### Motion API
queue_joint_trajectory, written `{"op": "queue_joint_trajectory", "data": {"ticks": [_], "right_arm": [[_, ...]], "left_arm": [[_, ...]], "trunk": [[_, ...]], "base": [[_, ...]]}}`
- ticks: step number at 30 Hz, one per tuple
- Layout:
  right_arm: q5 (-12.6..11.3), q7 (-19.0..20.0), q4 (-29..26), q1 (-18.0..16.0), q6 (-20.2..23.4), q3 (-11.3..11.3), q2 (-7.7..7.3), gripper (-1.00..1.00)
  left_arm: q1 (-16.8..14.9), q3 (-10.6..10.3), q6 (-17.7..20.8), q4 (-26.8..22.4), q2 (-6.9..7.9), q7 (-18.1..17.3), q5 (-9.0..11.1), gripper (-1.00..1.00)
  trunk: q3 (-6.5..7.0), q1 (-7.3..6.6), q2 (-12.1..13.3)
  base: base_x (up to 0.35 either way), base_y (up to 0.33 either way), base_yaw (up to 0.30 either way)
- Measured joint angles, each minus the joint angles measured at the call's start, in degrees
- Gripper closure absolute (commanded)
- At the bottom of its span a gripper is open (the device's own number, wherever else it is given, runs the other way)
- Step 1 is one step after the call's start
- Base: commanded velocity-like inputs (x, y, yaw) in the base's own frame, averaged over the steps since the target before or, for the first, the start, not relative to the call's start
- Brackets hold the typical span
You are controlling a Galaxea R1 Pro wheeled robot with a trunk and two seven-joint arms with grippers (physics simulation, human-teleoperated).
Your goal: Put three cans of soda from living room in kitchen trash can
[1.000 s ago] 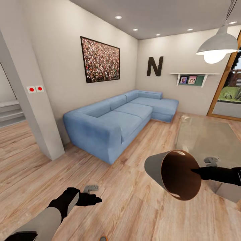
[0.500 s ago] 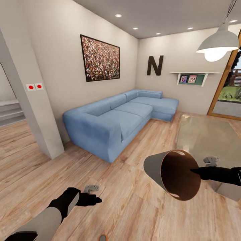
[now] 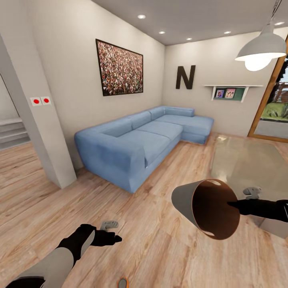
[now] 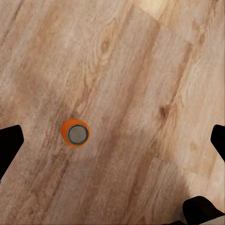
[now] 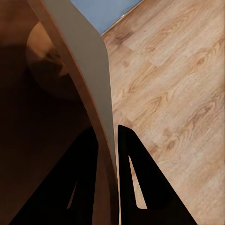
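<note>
One orange soda can (image 4: 75,133) stands upright on the wood floor (image 4: 140,84), and you see it from above in the left wrist view, between the two dark fingertips (image 4: 9,140) at the edges of that picture. The left end effector (image 3: 107,236) has its fingers wide apart and holds nothing; it hangs above the can, not yet around it. In the head view only an orange sliver (image 3: 123,282) shows at the bottom edge, so trust the wrist view for the aim.

The right end effector (image 5: 108,150) is clamped on the rim of the trash can (image 3: 206,208), one finger inside and one outside the wall. It carries the bin tilted, with the orange-brown inside turned toward the robot. The bin is here in the living room, near the blue corner sofa (image 3: 140,146) and the grey low table (image 3: 248,164).

To do this step well, first bring the can nearer to the middle between the fingers, because it sits closer to one side. Then lower the arm straight down, and close only when the fingers are on both sides of the body. A touch from the side will probably knock the can over and let it roll. Keep the right arm quiet meanwhile, so that the bin does not slip.
</note>
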Motion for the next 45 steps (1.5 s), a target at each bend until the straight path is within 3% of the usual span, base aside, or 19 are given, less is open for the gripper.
{"op": "queue_joint_trajectory", "data": {"ticks": [14, 45], "right_arm": [[-0.3, 0.1, -1.1, 0.0, 0.1, 0.0, 0.03, 1.00], [-0.3, 0.1, -1.6, 0.0, 0.2, 0.0, 0.18, 1.00]], "left_arm": [[0.0, 0.0, -1.5, 0.0, 0.02, 0.0, -0.1, -1.00], [0.0, 0.0, -1.5, 0.0, -0.58, 0.0, -0.1, -1.00]], "trunk": [[-2.63, 3.08, -5.6], [-10.89, 9.89, -18.0]], "base": [[0.000, 0.000, 0.000], [0.000, 0.000, 0.000]]}}
